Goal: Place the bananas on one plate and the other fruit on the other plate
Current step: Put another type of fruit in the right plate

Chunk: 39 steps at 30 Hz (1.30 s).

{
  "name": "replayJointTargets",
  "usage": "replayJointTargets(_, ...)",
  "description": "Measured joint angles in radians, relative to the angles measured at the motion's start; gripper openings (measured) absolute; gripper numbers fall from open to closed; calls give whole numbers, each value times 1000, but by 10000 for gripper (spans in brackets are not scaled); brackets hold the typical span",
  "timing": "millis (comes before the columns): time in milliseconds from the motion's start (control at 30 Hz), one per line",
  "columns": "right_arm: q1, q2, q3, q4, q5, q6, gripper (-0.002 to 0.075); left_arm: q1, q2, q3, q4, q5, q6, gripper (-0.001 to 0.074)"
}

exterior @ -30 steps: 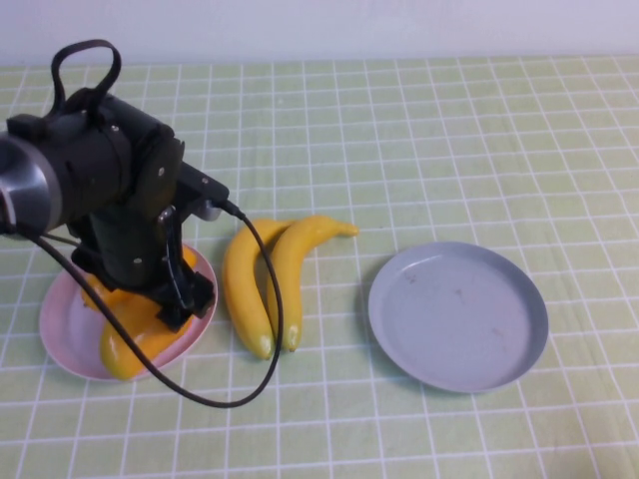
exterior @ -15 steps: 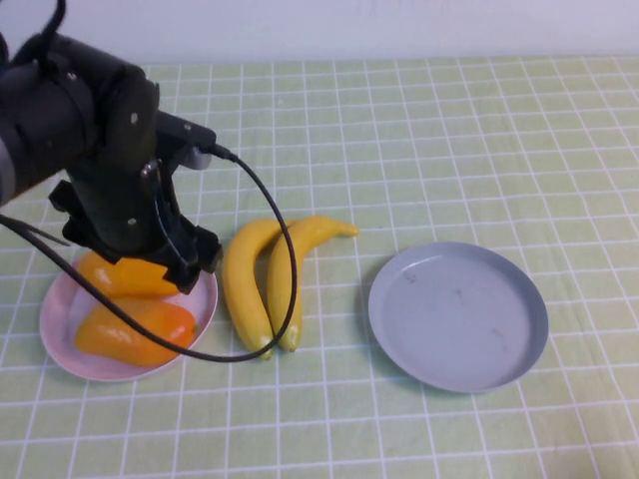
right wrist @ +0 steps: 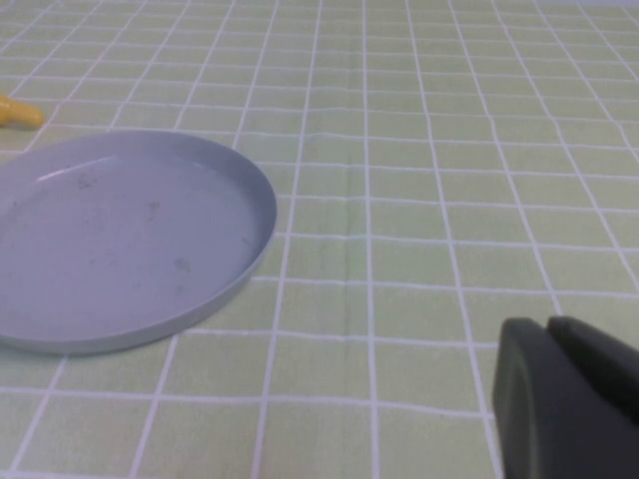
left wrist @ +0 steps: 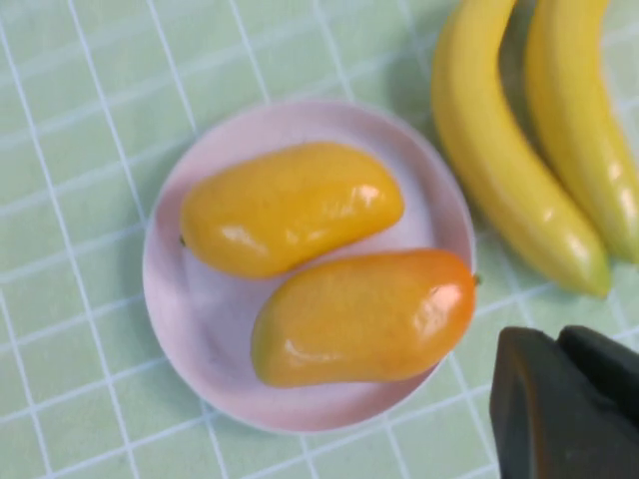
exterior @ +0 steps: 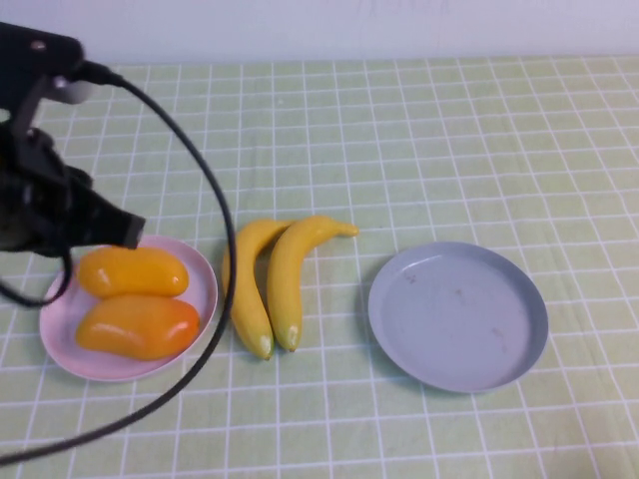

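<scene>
Two orange mango-like fruits (exterior: 132,271) (exterior: 138,326) lie side by side on the pale pink plate (exterior: 205,289) at the left. Two yellow bananas (exterior: 248,289) (exterior: 285,279) lie together on the cloth between the plates. The grey-blue plate (exterior: 457,314) at the right holds nothing. My left gripper (left wrist: 564,399) is shut and empty, raised above and beside the pink plate (left wrist: 190,309), whose fruits (left wrist: 290,207) (left wrist: 364,316) show below it. My right gripper (right wrist: 559,399) is shut and empty, low over the cloth beside the grey-blue plate (right wrist: 120,239); it is out of the high view.
The table wears a green cloth with a white grid. The left arm's black cable (exterior: 215,230) loops down past the pink plate and the bananas. A banana tip (right wrist: 15,110) shows beyond the grey-blue plate in the right wrist view.
My left arm has let go of the second orange fruit on the pink plate, then lifted and drawn back to the left. Both fruits now lie uncovered.
</scene>
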Motion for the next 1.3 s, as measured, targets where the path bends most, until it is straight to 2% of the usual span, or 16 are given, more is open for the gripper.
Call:
replayJointTargets(300,0,0,0,0,0,0,-15,0,-453,393,2,-311,-65,4)
replayJointTargets(433,0,0,0,0,0,0,-15,0,-584,516,30,-339,-68,4)
replayJointTargets(667,0,0,0,0,0,0,-15,0,-646,581,40,-217,-110,4)
replayJointTargets(767,0,0,0,0,0,0,-15,0,-650,595,45,-217,-121,4)
replayJointTargets(867,0,0,0,0,0,0,-15,0,-665,632,60,-296,-121,4)
replayJointTargets(1000,0,0,0,0,0,0,-16,3,-719,748,117,-527,-121,3)
replayJointTargets(1167,0,0,0,4,0,0,-15,101,-902,945,65,-781,-37,2)
replayJointTargets(1300,0,0,0,13,0,0,-15,217,-1073,1060,-39,-869,74,2)
